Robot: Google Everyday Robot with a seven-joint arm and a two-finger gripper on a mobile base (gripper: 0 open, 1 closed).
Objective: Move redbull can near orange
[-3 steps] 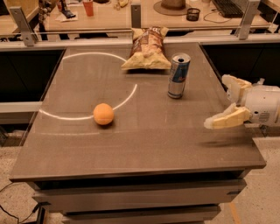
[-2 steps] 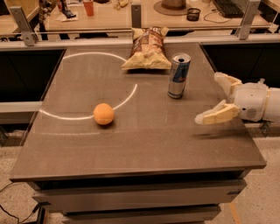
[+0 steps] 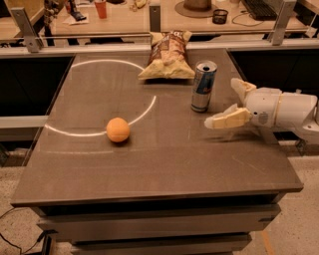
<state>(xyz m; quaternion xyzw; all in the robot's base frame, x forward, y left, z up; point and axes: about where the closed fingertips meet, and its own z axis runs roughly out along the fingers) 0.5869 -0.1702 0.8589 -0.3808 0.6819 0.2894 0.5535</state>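
As one looks across the dark bench (image 3: pixel 164 164) from its near edge, the orange (image 3: pixel 118 130) sits left of the middle, alone on the bare top. It rests on a thin white arc (image 3: pixel 79 133) that curves over the surface. Further back and nearer the centre, a crinkled brown chip bag (image 3: pixel 168 56) lies flat by the far edge, its top end pointing toward the desk (image 3: pixel 124 22) behind, where a red cup (image 3: pixel 101 8) stands.

Right of the bag and a little nearer stands the redbull can (image 3: pixel 203 86), upright, its silver pull-tab top showing, well apart from the orange and just beside the bag's lower right corner.

Right again, the white arm (image 3: pixel 284 110) reaches in over the bench's right edge, and its hand (image 3: pixel 222 102) hovers just beside the can, at about the height of the can's lower half. The two pale fingers (image 3: pixel 227 119) are spread wide, one toward the near side and one toward the far side, with nothing between them. They are not touching the can.
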